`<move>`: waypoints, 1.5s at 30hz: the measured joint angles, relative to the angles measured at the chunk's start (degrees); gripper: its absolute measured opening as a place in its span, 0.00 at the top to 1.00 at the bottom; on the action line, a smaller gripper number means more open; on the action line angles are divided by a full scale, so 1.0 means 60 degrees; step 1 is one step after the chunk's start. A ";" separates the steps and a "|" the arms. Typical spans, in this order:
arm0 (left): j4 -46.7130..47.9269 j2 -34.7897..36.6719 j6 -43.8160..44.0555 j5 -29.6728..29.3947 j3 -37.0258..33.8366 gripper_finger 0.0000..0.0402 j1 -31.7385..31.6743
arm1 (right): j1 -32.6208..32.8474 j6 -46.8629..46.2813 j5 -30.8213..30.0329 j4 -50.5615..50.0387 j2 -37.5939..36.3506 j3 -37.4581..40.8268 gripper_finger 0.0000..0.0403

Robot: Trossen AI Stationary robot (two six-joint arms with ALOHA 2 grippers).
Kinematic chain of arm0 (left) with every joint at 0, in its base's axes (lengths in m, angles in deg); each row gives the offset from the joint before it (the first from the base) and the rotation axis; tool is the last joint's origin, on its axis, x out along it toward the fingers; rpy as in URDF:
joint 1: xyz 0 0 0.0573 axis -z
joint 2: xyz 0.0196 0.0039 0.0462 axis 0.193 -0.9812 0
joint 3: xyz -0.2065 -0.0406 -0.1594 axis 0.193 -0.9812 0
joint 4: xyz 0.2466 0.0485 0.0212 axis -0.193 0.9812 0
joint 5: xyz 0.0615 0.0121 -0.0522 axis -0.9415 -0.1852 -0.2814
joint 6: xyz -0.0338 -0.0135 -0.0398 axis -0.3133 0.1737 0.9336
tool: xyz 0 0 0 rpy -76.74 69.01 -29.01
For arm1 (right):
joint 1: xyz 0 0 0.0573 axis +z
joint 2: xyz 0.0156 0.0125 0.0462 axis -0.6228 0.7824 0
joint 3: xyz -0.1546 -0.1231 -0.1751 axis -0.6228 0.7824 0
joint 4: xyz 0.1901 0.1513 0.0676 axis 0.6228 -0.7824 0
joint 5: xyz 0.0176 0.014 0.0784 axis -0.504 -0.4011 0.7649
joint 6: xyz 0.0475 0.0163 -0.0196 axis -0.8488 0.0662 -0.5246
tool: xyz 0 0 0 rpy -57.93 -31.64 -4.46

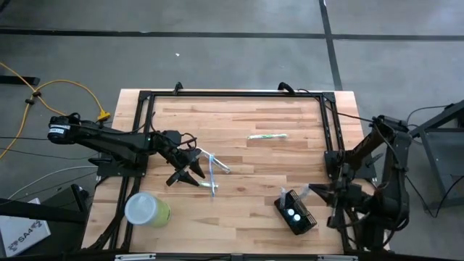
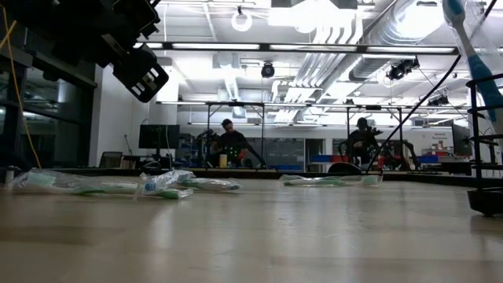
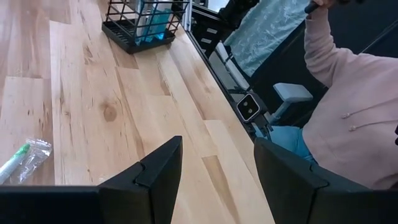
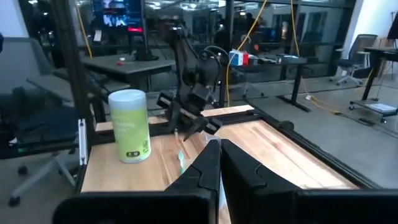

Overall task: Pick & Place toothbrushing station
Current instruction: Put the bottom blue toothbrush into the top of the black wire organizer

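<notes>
Both dark fingers (image 3: 158, 180) of my left tool (image 1: 190, 174) stand apart, holding nothing, above wrapped toothbrushes (image 1: 214, 172) well left of the toothbrushing station (image 1: 296, 212). I see that black holder on the bench (image 1: 239, 123), just beside my right tool (image 1: 316, 190), which is closed on a wrapped toothbrush.

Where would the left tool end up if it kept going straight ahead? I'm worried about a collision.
Probably nothing soon: the open left tool faces bare table. The black wire holder sits off to one side; depth is uncertain.
</notes>
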 joint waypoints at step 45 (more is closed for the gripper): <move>-0.0197 0.0001 -0.0011 0.0011 0.0000 0.51 0.0000 | -0.1459 0.2713 0.0274 0.5445 0.0980 0.1196 0.99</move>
